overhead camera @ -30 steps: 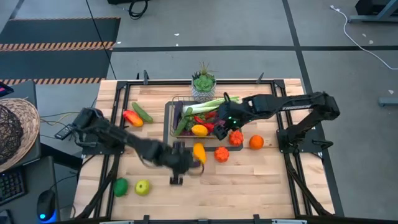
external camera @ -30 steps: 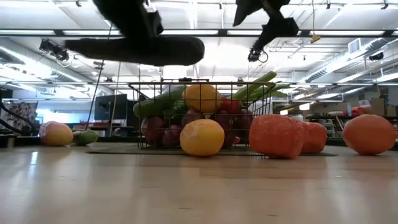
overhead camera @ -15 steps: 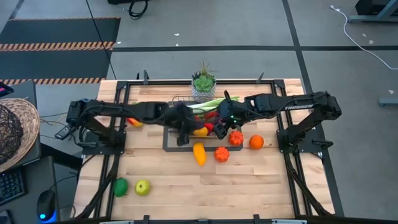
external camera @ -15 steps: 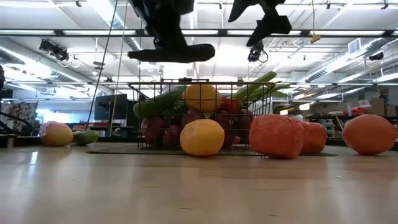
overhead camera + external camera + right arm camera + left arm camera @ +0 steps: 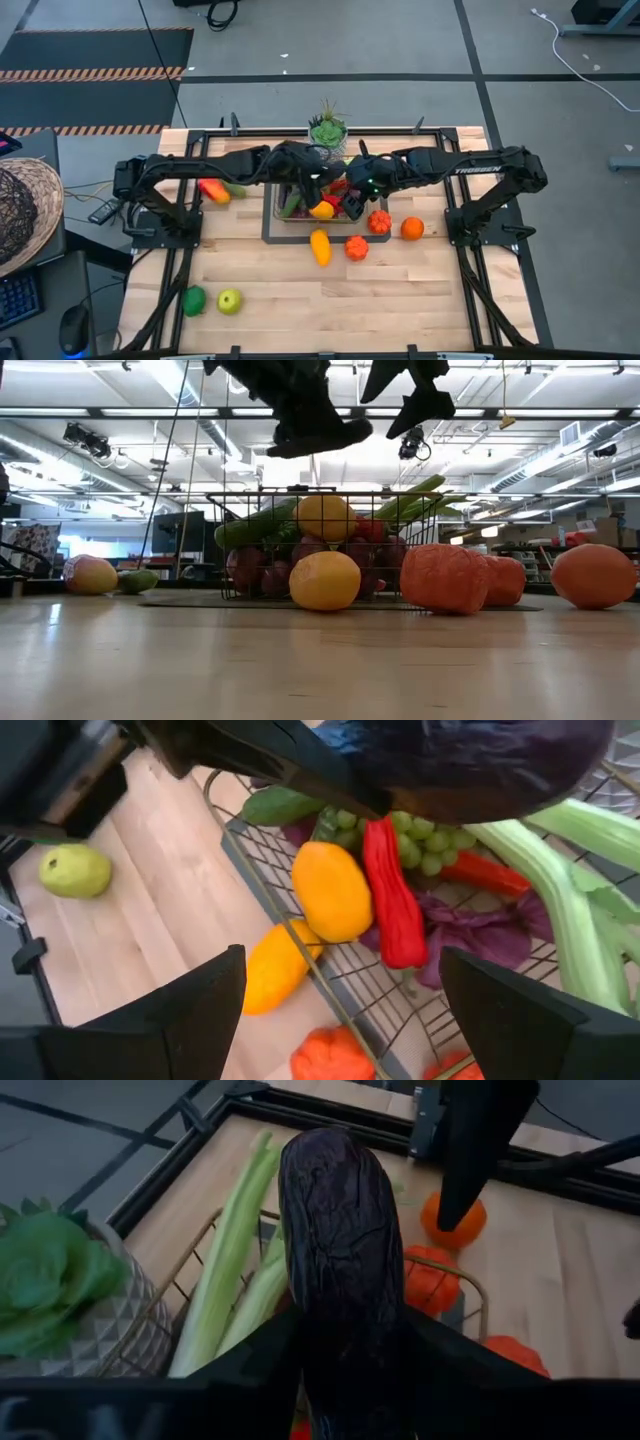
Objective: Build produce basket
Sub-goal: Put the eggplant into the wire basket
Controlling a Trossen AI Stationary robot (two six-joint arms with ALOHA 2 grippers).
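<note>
The dark wire basket (image 5: 272, 212) stands mid-table, holding a leek (image 5: 225, 1270), grapes (image 5: 415, 840), a red chili (image 5: 392, 900) and other produce. My left gripper (image 5: 345, 1380) hangs over the basket's far part, shut on a dark purple eggplant (image 5: 340, 1250), which also shows in the low view as the eggplant (image 5: 322, 436) above the basket rim (image 5: 300, 493). My right gripper (image 5: 340, 960) stands open just above the basket's right side, holding nothing, close beside the eggplant (image 5: 470, 760). My left gripper pinches the eggplant near one end (image 5: 345, 1350) between its two fingers (image 5: 265, 1365), one on each flank. The fingers slant down from the table's left and lie along the eggplant, whose free end sticks out ahead of them. It hangs clear above the basket, nearly level.
A potted succulent (image 5: 327, 135) stands just behind the basket. A yellow fruit (image 5: 320, 246), two orange gourds (image 5: 357, 247) and an orange (image 5: 412, 228) lie in front and to the right. Green fruits (image 5: 193, 299) lie near left; a red-yellow piece (image 5: 213, 190) lies left of the basket.
My left gripper has swung with the eggplant from the middle of the table toward the far edge and to the right, rising clearly, and now hangs over the basket. The eggplant has turned with it and stayed clear of the table.
</note>
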